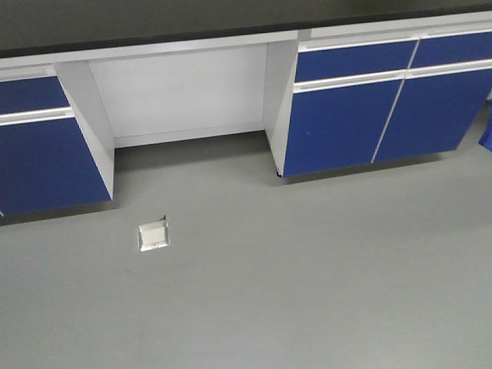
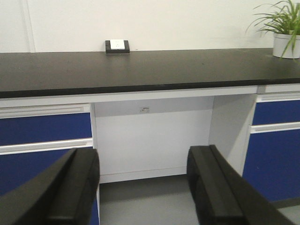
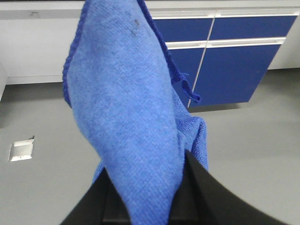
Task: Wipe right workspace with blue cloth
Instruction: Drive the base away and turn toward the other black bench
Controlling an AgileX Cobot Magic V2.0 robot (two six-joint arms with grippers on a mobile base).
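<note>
**Blue cloth clamped in your right gripper, benchtop ahead**

Your right gripper (image 3: 145,208) is clenching the blue cloth (image 3: 126,108). In the right wrist view the fabric is rising from between the two black fingers (image 3: 220,201) and spreading up across the middle of the frame. A thin hem strand is dangling off its right edge. The cloth is hanging in the air over the grey floor (image 3: 253,154). Behind it, blue cabinet doors (image 3: 234,70) are showing, and a small metal floor box (image 3: 21,151) is lying at the left.

Your left gripper (image 2: 143,187) is standing released, with its own fingers (image 2: 70,187) spread wide apart and holding nothing. It is facing the right workspace (image 2: 150,68), the black benchtop running across the left wrist view. A small black box (image 2: 117,46) with a white label is sitting at the benchtop's back edge against the wall (image 2: 187,23). A potted plant (image 2: 283,35) is standing on the top at the right edge of that view.

From the front camera you are looking down at the floor, and only the benchtop's front strip is showing along the top.
</note>
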